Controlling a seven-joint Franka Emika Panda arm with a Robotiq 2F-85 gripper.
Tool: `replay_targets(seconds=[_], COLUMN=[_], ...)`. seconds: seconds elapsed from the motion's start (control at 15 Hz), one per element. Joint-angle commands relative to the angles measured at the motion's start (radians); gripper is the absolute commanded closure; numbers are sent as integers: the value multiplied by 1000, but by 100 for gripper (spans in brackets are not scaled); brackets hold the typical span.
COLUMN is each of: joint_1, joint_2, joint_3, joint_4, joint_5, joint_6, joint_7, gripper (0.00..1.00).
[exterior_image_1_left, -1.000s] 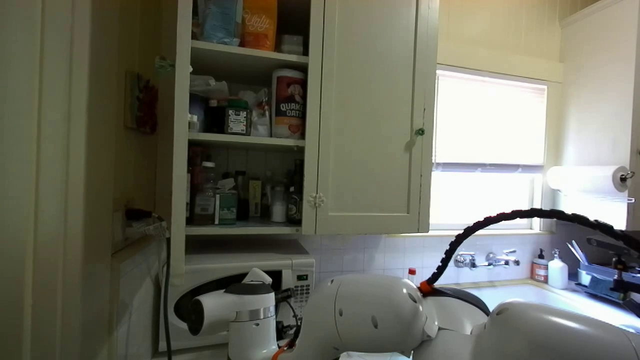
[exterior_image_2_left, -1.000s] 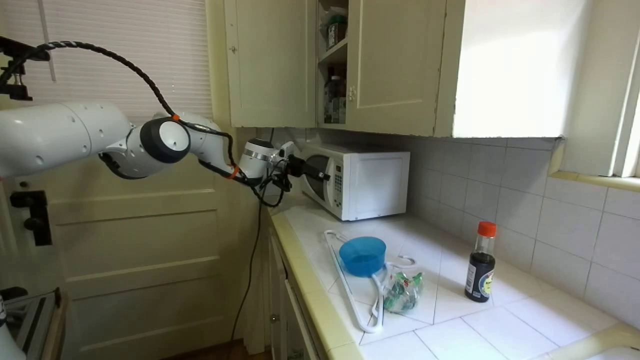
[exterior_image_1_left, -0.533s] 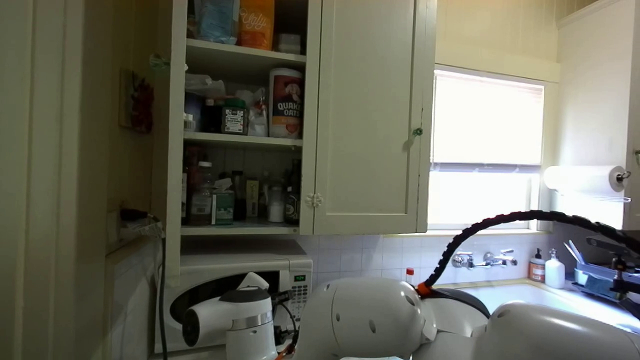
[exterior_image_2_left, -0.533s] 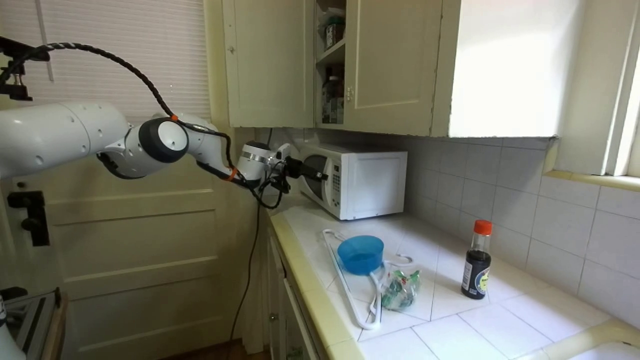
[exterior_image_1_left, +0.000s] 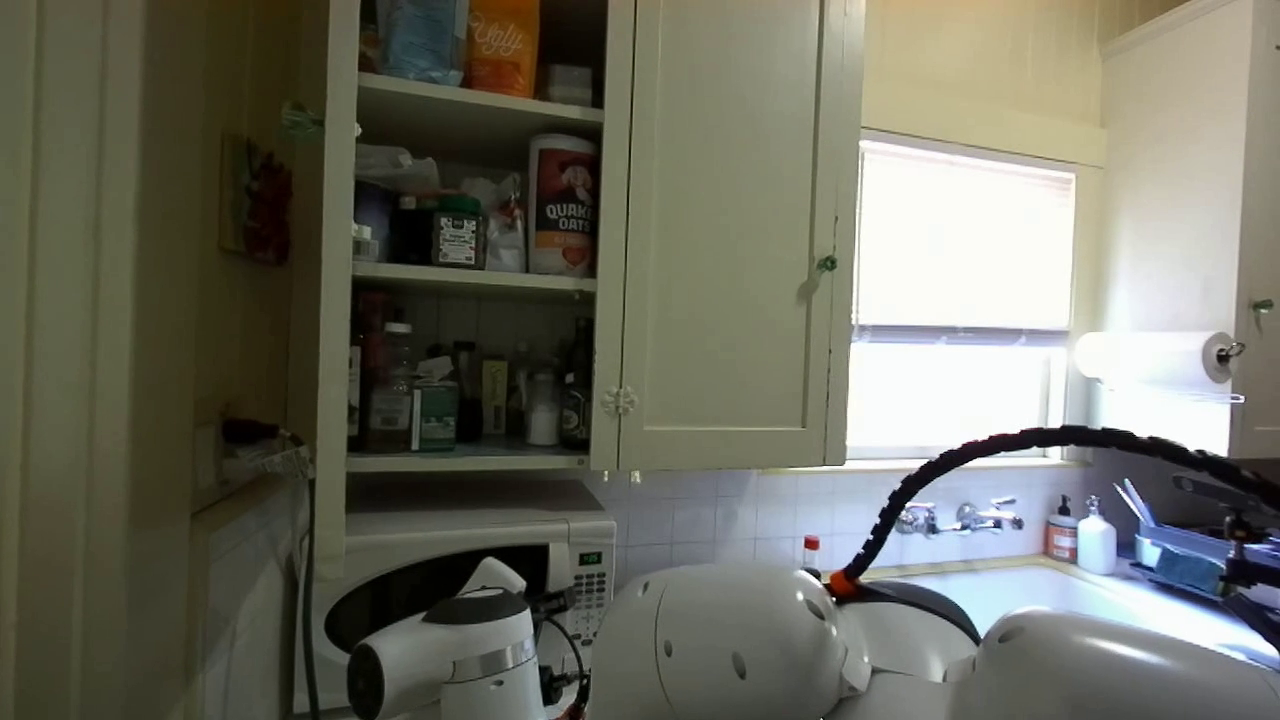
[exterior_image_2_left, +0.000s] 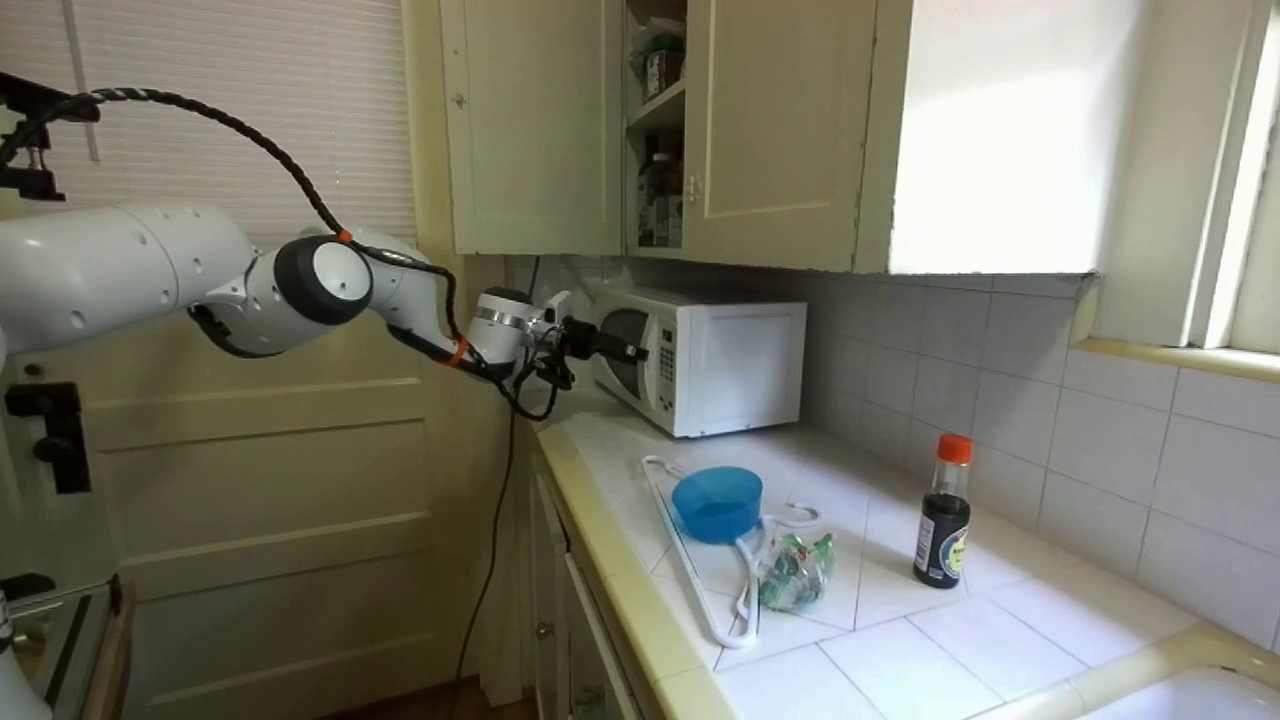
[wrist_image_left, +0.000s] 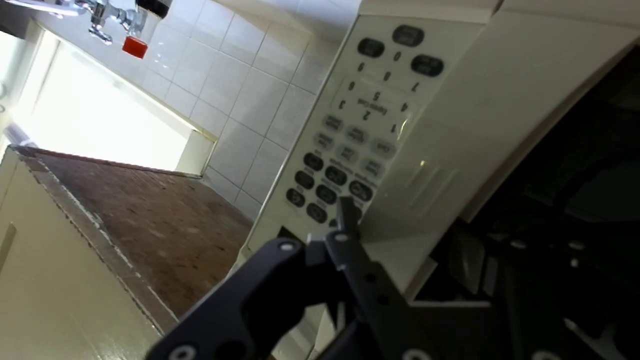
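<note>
My black gripper (exterior_image_2_left: 640, 352) stands in front of the white microwave (exterior_image_2_left: 745, 370), near where its door meets the keypad. In the wrist view the fingers of the gripper (wrist_image_left: 331, 227) are partly open, with nothing seen between them. A fingertip covers the lower buttons of the keypad (wrist_image_left: 345, 150), which appears upside down. Right beside it runs the pale door edge (wrist_image_left: 425, 185). Whether the fingers touch the microwave I cannot tell. Dark door glass (wrist_image_left: 590, 150) fills the right side. In an exterior view the wrist (exterior_image_1_left: 490, 660) shows, but the fingers are hidden behind it.
On the counter lie a blue bowl (exterior_image_2_left: 718, 505), a white hanger (exterior_image_2_left: 687, 570) and a crumpled clear bag (exterior_image_2_left: 797, 572). A red-capped dark bottle (exterior_image_2_left: 942, 535) stands near the tiled wall. Above hang cabinets (exterior_image_1_left: 735, 230), one open with stocked shelves. A sink (exterior_image_1_left: 1010, 590) lies beyond.
The wrist and gripper have sunk slightly relative to the microwave. Both exterior pictures have drifted a little, their scenes shifting left. The counter objects keep their places.
</note>
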Motion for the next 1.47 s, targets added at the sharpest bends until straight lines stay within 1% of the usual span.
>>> replay_targets(seconds=[0.0, 0.27, 0.4, 0.53, 0.6, 0.67, 0.73, 0.8, 0.87, 0.93, 1.0, 1.07, 1.13, 1.27, 1.4], joint_1=[82, 136, 156, 164, 161, 160, 165, 182, 200, 207, 209, 214, 222, 234, 246], joint_2=[-12, -37, -61, -103, -125, -143, -157, -175, -176, -153, -128, -125, -133, -144, -159], joint_3=[40, 57, 51, 33, 33, 16, -19, -74, -138, -188, -230, -257, -273, -280, -261], joint_4=[-57, -102, -151, -253, -300, -344, -387, -433, -449, -413, -366, -354, -368, -382, -403], joint_5=[-10, -36, -51, -100, -154, -215, -279, -357, -437, -501, -567, -631, -684, -779, -860], joint_6=[84, 283, 412, 571, 645, 722, 802, 883, 953, 1008, 1051, 1073, 1079, 1062, 1023], joint_7=[26, 21, 23, 49, 69, 103, 145, 221, 305, 368, 439, 509, 578, 712, 844], gripper=[31, 1, 0, 0, 0, 0, 0, 1, 0, 0, 0, 0, 0, 0, 0])
